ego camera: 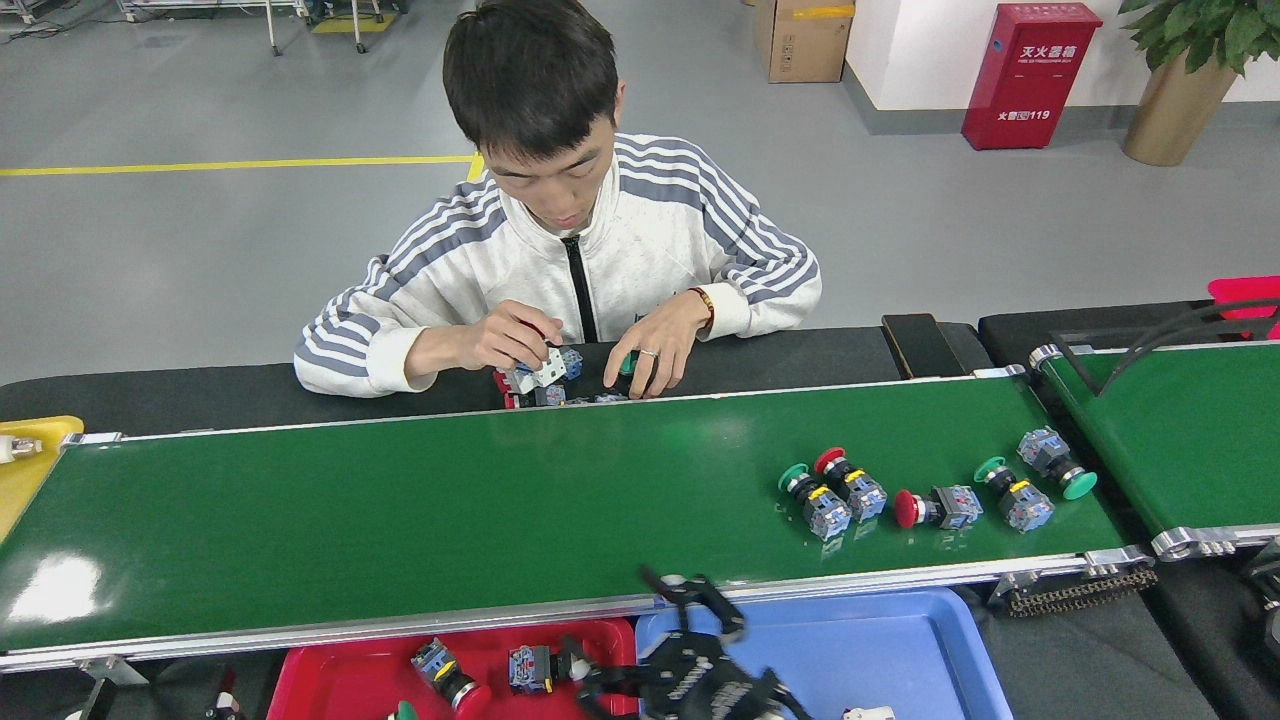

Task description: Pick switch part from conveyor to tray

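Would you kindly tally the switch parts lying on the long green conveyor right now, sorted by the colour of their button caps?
Green caps: 3, at and
Red caps: 2, at and
Total: 5 switch parts on the conveyor

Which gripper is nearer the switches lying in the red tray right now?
Right. The right gripper hangs over the red tray's right end, just beside the switches. The left gripper is barely in view at the bottom left corner, farther away.
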You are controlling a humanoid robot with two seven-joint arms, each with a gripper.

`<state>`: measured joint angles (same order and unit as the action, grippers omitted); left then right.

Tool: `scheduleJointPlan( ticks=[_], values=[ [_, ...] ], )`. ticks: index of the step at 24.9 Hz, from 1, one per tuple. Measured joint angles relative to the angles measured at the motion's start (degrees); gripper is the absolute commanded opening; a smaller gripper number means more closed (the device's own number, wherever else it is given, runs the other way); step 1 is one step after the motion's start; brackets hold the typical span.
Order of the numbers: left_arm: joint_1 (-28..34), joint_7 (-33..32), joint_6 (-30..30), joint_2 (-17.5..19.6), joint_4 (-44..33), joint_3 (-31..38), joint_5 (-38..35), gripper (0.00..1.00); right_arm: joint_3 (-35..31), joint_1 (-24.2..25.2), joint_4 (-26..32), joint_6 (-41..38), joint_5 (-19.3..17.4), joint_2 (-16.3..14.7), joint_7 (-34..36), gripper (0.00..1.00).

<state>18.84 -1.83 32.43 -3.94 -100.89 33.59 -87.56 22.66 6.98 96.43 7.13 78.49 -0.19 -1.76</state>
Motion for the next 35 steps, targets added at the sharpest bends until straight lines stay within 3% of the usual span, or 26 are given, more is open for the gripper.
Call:
scheduleJointPlan(
  ticks=[3,6,11,16,27,33,34,35],
  values=[
    [-0.4,0.0,2.2,0.0,-0.1,-1.3,1.2,1.0,-3.1,2.0,-0.6,10.7,0.0,-0.1,2.4,0.98],
    [-1.0,0.0,2.3,0.0,-0.1,-3.1,1.2,1.0,-3.0,-0.8,-1.6,13.9,0.3,-0.1,2.9,0.98],
    [-1.4,0.0,1.2,0.0,-0.1,-3.3,1.2,1.0,3.7,-9.6,-8.2,14.9,0.7,0.1,-0.5,0.98],
    [-1.4,0.0,1.0,0.0,-0.1,-3.3,1.2,1.0,9.1,-17.6,-16.8,15.0,0.7,3.1,-2.8,0.99],
    [-1.8,0.3,1.0,0.0,0.0,-3.4,1.2,1.0,11.1,-22.2,-21.9,15.1,-0.2,4.0,-5.6,0.99],
    [-1.9,0.2,1.0,0.0,0.0,-3.5,1.2,1.0,10.9,-26.9,-28.0,14.1,-3.8,4.1,-5.6,0.98],
    [-2.1,0.2,1.0,0.0,0.0,-3.7,1.2,1.0,10.9,-28.2,-30.2,14.0,-4.2,4.4,-5.6,0.91],
    [-2.2,0.2,1.0,0.0,0.0,-3.9,1.2,1.0,10.9,-29.4,-32.1,13.8,-4.4,5.0,-5.7,0.73]
  ],
)
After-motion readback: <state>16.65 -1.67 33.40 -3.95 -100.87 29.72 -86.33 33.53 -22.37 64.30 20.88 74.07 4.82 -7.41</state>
